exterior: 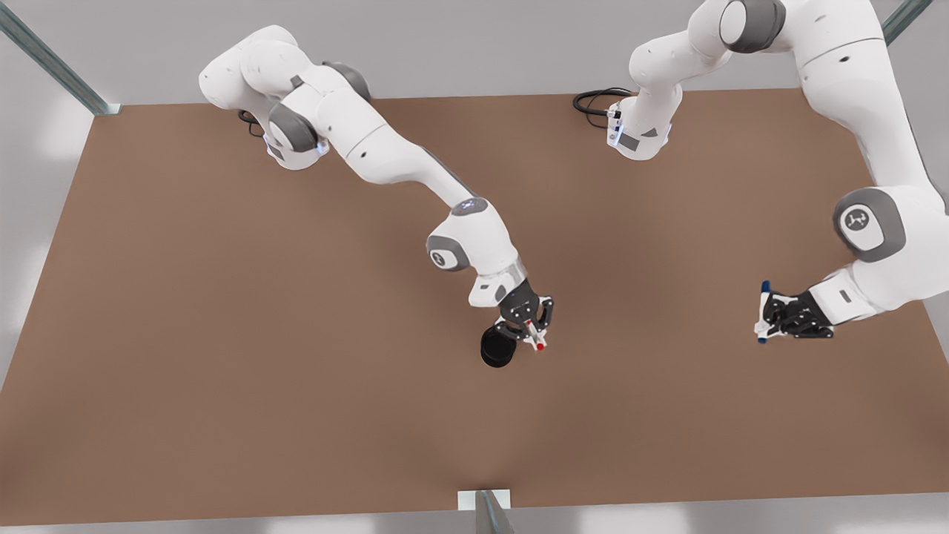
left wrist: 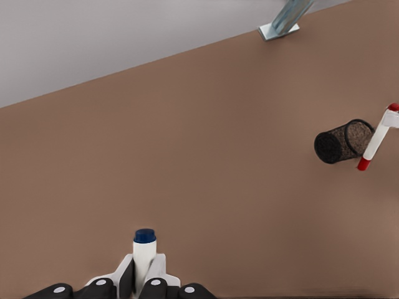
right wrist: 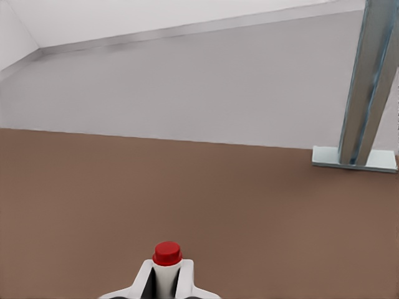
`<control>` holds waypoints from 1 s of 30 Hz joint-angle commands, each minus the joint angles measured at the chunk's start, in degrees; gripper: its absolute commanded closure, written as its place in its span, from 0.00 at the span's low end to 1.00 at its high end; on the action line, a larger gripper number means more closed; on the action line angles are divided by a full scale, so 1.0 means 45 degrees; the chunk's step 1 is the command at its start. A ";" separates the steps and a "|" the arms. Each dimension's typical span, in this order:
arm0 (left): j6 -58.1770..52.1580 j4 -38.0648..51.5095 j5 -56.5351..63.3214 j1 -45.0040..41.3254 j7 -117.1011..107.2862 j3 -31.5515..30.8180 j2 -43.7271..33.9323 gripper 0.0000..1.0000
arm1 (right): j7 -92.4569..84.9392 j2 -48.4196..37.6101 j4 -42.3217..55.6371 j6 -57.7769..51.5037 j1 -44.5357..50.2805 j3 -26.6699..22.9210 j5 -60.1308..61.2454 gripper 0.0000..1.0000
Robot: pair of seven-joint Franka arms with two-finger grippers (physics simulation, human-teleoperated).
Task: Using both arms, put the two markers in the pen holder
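Observation:
My left gripper (exterior: pixel 768 317) is at the front view's right, shut on the blue-capped marker (exterior: pixel 762 310). In the left wrist view the blue marker (left wrist: pixel 144 250) stands out from between the fingers of the left gripper (left wrist: pixel 144 281). My right gripper (exterior: pixel 529 329) hovers mid-table, shut on the red-capped marker (exterior: pixel 535 335), just beside and above the black pen holder (exterior: pixel 495 348). The right wrist view has the red marker (right wrist: pixel 167 260) poking out of the right gripper (right wrist: pixel 167 285). Far off in the left wrist view, the pen holder (left wrist: pixel 341 141) stands with the red marker (left wrist: pixel 376 139) tilted right next to it.
The brown table (exterior: pixel 259 356) is bare around the holder. A metal post foot (exterior: pixel 483 501) sits at the near edge, also the post (right wrist: pixel 368 93) and the post foot (left wrist: pixel 282 26). A black cable (exterior: pixel 597 100) lies at the back edge.

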 commanded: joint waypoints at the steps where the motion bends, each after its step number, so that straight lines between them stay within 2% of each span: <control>1: -0.1891 0.0140 -0.0487 0.0003 0.1325 -0.0007 -0.0007 0.79 | 0.2637 -0.0532 -0.0741 0.0188 -0.0134 -0.0012 -0.0466 0.79; 4: -0.2165 0.0393 -0.0507 -0.0016 0.1247 -0.0027 -0.0007 0.79 | 0.2286 -0.1021 -0.2657 0.2434 -0.1228 0.0066 -0.2438 0.79; 10: -0.2418 0.0589 -0.0507 0.0003 0.1306 -0.0027 -0.0007 0.79 | 0.2169 -0.0767 -0.2657 0.2825 -0.1306 0.0066 -0.3220 0.79; 13: -0.2399 0.1214 -0.1228 -0.0133 0.3119 -0.0476 0.0208 0.79 | 0.2208 -0.0592 -0.2774 0.2981 -0.1287 0.0066 -0.3689 0.79; 14: -0.2418 0.1214 -0.1912 -0.0133 0.4118 -0.0476 0.0208 0.79 | 0.2208 -0.0592 -0.3320 0.3801 -0.1384 0.0008 -0.4001 0.71; 15: -0.2399 0.1253 -0.1971 -0.0173 0.4489 -0.0515 0.0208 0.79 | 0.2207 -0.0592 -0.3478 0.3958 -0.1463 -0.0012 -0.4158 0.40; 16: -0.2360 0.1272 -0.2342 -0.0173 0.5075 -0.0769 0.0208 0.79 | 0.2188 -0.0592 -0.3497 0.3958 -0.1463 -0.0012 -0.4236 0.00; 19: -0.2282 0.1487 -0.3338 -0.0290 0.6734 -0.1316 0.0384 0.79 | 0.2188 -0.1117 -0.3517 0.3005 -0.1463 0.0086 -0.4334 0.00; 20: -0.2282 0.1487 -0.3787 -0.0329 0.7145 -0.1316 0.0403 0.79 | 0.2169 -0.2328 -0.3517 -0.0215 -0.1521 0.0846 -0.4295 0.00; 21: -0.2282 0.1487 -0.4256 -0.0602 0.7282 -0.1316 0.0423 0.79 | 0.2052 -0.3344 -0.3497 -0.3633 -0.2982 0.2873 -0.3905 0.00; 23: -0.2262 0.1487 -0.5331 -0.1226 0.7810 -0.1316 0.0579 0.79 | 0.0509 -0.4107 -0.3107 -0.9770 -0.8489 0.9125 -0.3416 0.00; 24: -0.2262 0.1487 -0.5545 -0.1344 0.7829 -0.1491 0.0657 0.79 | -0.0933 -0.5156 -0.3301 -1.1001 -1.0738 1.0458 -0.2911 0.00; 25: -0.2282 0.1487 -0.6072 -0.1344 0.7829 -0.1531 0.0794 0.79 | -0.3685 -0.8047 -0.4063 -1.2367 -1.0234 0.6851 0.1635 0.00; 26: -0.2282 0.1487 -0.6423 -0.1344 0.7829 -0.1765 0.1008 0.79 | -0.6380 -0.8989 -0.4513 -1.3519 -0.9685 0.4094 0.3476 0.00; 27: -0.2108 0.1487 -0.6735 -0.1441 0.8821 -0.2388 0.1301 0.79 | -0.8880 -0.9067 -0.4007 -1.5938 -0.9568 0.1909 0.4316 0.00; 28: -0.0741 0.1429 -0.7263 -0.2203 1.0659 -0.2468 0.1400 0.79 | -0.9843 -0.9966 -0.4981 -1.6178 -0.9685 0.0906 0.4475 0.00; 29: 0.0119 0.1390 -0.7791 -0.2613 1.1636 -0.2449 0.1497 0.79 | -0.9843 -0.9344 -0.3951 -1.6976 -0.9666 0.0867 0.4436 0.00; 30: 0.1252 0.1390 -0.8083 -0.3199 1.2301 -0.2468 0.1673 0.79 | -0.9843 -0.7683 -0.1116 -1.8795 -0.9529 0.0730 0.4417 0.00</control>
